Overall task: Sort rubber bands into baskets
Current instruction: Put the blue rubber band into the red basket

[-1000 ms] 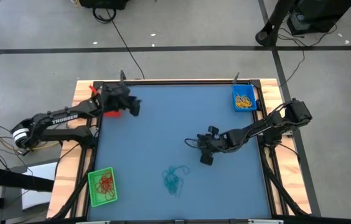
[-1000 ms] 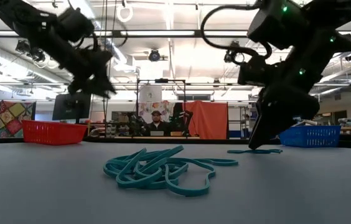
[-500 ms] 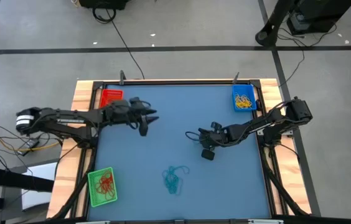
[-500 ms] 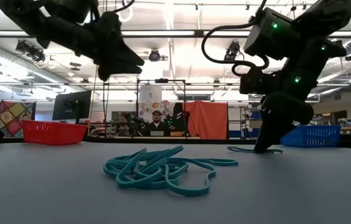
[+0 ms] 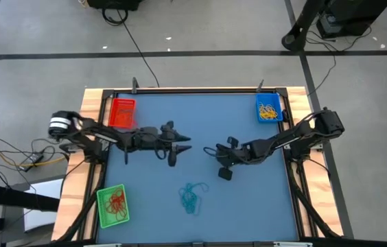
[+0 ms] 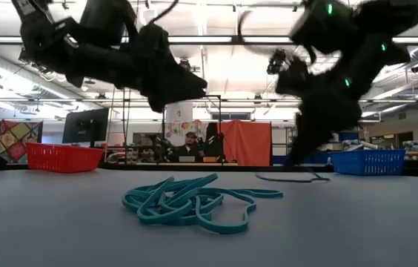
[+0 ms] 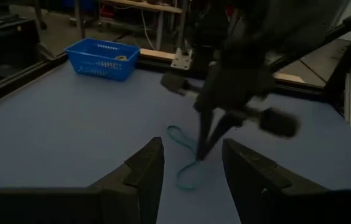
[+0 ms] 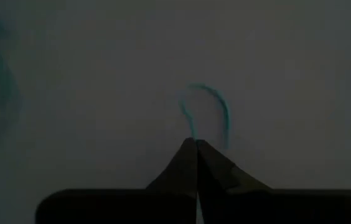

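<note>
A single teal rubber band (image 8: pixel 216 109) lies on the blue table near its middle, and my right gripper (image 8: pixel 195 144) is shut on it; the left wrist view shows the same band (image 7: pixel 185 163) under that gripper (image 7: pixel 201 152). My left gripper (image 7: pixel 192 152) hovers open just left of it, above the table (image 5: pixel 180 144), pointing at the right gripper (image 5: pixel 214 152). A pile of teal rubber bands (image 5: pixel 191 197) rests nearer the front edge. The red basket (image 5: pixel 122 112) stands far left, the blue basket (image 5: pixel 269 108) far right and the green basket (image 5: pixel 112 206) near left. My right gripper pinches one strand of the lone teal band (image 8: pixel 191 127) between its two fingertips. The fingers come down at a slant from the table's right side. The rest of the loop (image 6: pixel 290 178) lies slack and flat on the table.
The blue basket holds yellow bands and the green basket red ones. The teal pile (image 6: pixel 194 204) sits between the grippers and the near edge. A person (image 6: pixel 187 145) sits in the room beyond the far edge. Black cables run on the floor outside the table.
My left gripper has swung from over the red basket at the far left toward the table's middle and now faces the right gripper. My right gripper has edged a little toward the table's left edge, and the lone teal band has shifted slightly with it.
</note>
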You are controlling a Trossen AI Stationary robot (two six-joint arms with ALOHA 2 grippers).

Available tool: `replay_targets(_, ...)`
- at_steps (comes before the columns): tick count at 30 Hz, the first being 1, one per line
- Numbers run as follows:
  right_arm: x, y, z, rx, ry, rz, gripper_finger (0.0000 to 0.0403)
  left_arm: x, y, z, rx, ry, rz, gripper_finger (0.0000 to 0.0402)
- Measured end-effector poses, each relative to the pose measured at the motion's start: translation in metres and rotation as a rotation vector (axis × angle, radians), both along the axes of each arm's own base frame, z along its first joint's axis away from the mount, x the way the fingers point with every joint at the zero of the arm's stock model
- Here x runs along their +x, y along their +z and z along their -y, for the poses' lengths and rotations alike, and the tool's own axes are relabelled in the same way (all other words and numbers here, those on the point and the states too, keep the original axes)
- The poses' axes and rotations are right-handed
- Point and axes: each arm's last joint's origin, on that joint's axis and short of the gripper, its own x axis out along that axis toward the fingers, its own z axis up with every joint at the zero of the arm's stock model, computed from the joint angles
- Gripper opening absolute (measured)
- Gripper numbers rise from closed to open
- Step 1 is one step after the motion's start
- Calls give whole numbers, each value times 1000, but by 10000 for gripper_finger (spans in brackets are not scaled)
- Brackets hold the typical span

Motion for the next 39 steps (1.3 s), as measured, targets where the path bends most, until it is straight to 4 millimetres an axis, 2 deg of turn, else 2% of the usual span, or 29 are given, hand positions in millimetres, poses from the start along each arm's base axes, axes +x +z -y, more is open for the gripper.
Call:
replay_targets(6, 23, 26, -12, -35, 93, 153, 4, 13, -26, 4, -1, -15, -10, 166)
replay_targets(10, 33, 41, -15, -95, 108, 215, 3, 24, -36, 10, -2, -37, -5, 166)
replay_targets(18, 43, 57, -14, -182, 113, 280, 2, 44, -41, 22, 43, -153, -9, 166)
replay_targets(26, 49, 66, -14, -207, 131, 320, 2, 50, -39, 22, 65, -125, -4, 163)
replay_targets(30, 48, 66, -15, -243, 120, 317, 3, 49, -43, 20, 19, -81, -47, 124)
replay_targets(35, 45, 66, -18, -281, 114, 289, 5, 43, -46, 8, -54, -24, -162, 17)
replay_targets(39, 43, 68, -18, -278, 121, 280, 17, 34, -31, -3, -57, 35, -225, 6)
